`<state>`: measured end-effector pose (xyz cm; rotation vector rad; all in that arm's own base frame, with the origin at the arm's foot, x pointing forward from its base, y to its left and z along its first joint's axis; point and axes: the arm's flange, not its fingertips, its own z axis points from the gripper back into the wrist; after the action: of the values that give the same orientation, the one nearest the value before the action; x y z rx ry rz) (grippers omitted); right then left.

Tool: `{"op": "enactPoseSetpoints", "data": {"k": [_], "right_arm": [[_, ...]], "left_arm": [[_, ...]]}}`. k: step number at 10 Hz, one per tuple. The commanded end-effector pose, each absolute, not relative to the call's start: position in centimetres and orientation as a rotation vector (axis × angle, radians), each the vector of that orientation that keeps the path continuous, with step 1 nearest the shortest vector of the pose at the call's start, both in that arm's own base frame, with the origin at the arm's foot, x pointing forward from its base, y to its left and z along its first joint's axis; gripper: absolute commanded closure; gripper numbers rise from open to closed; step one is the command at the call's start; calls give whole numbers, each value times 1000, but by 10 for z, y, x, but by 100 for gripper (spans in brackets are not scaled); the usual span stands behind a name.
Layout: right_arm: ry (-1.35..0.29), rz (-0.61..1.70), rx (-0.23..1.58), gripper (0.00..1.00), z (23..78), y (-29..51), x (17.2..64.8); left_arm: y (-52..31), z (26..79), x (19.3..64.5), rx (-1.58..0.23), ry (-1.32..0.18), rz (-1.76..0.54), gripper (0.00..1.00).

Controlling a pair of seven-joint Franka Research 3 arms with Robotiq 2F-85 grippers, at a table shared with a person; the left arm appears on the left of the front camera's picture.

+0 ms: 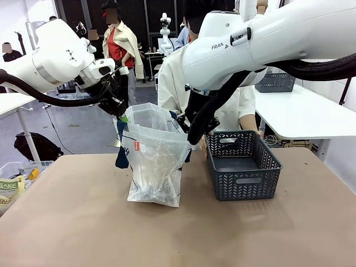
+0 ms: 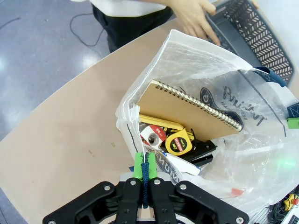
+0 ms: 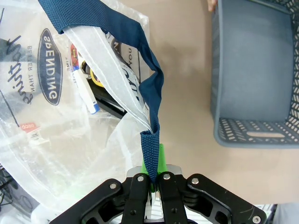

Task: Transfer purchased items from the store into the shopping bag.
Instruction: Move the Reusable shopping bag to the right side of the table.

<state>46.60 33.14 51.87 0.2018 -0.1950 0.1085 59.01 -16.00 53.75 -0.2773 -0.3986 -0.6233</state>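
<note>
The shopping bag, whitish crinkly plastic with navy strap handles, stands upright at the table's middle, held open from both sides. My left gripper is shut on the near-left handle; in its wrist view the green pads pinch the strap. My right gripper is shut on the other navy handle. Inside the bag lie a spiral notebook, a yellow tape measure, a black stapler, a roll of tape and a white marker. The bag's dark round logo faces the right wrist camera.
A dark grey lattice basket stands just right of the bag with nothing in it. A person's hand rests on its rim. At the left edge is a clear bin of goods. A white table stands at the right.
</note>
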Motion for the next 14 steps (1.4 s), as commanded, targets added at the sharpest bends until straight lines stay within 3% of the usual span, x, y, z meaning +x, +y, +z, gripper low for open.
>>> {"op": "enactPoseSetpoints", "data": {"k": [1, 14], "right_arm": [[-194, 109, 201, 100, 518, 331, 466], [-194, 109, 201, 100, 518, 331, 466]], "left_arm": [[-159, 537, 590, -272, -398, -624, 100], [-159, 537, 590, -272, -398, -624, 100]]}}
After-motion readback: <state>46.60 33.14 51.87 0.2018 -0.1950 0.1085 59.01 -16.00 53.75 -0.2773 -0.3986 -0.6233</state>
